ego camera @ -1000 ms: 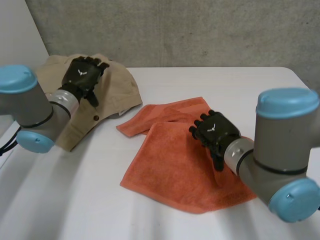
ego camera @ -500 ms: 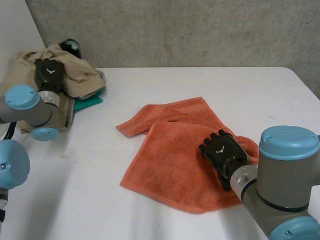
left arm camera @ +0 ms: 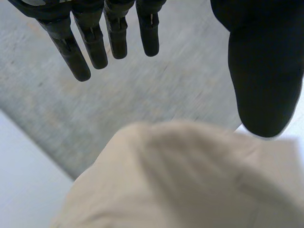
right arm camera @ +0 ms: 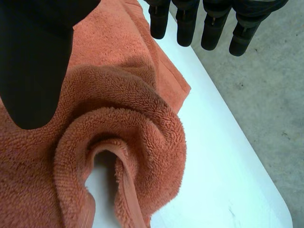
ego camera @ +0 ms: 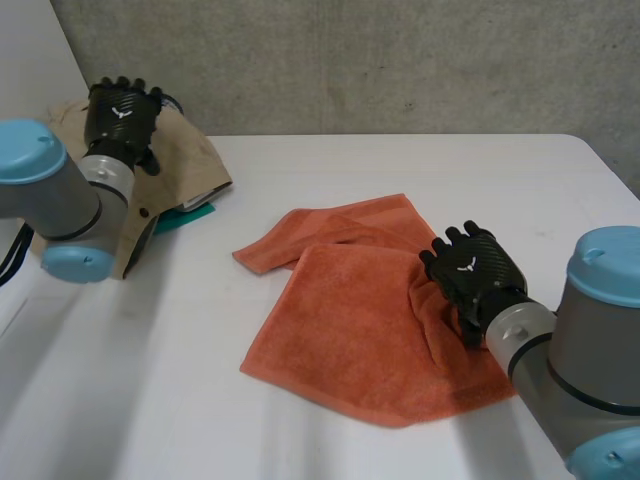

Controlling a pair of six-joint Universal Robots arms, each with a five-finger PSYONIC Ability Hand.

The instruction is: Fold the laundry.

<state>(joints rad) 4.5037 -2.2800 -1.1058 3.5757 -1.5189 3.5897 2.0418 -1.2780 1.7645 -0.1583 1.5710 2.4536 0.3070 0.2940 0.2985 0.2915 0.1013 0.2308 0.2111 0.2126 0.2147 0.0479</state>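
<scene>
The left hand (ego camera: 120, 110) is held released over the beige garment (ego camera: 185, 160), the right hand (ego camera: 468, 275) over the bunched orange towel (ego camera: 340, 320); creases could be folded in.

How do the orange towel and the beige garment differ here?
The orange towel is looped terry; the beige garment is smooth. The towel lies spread across the white table, bunched at the right hand; the garment sits heaped at its far left corner. Shared: an open hand is over each, the left hand over the garment.
</scene>
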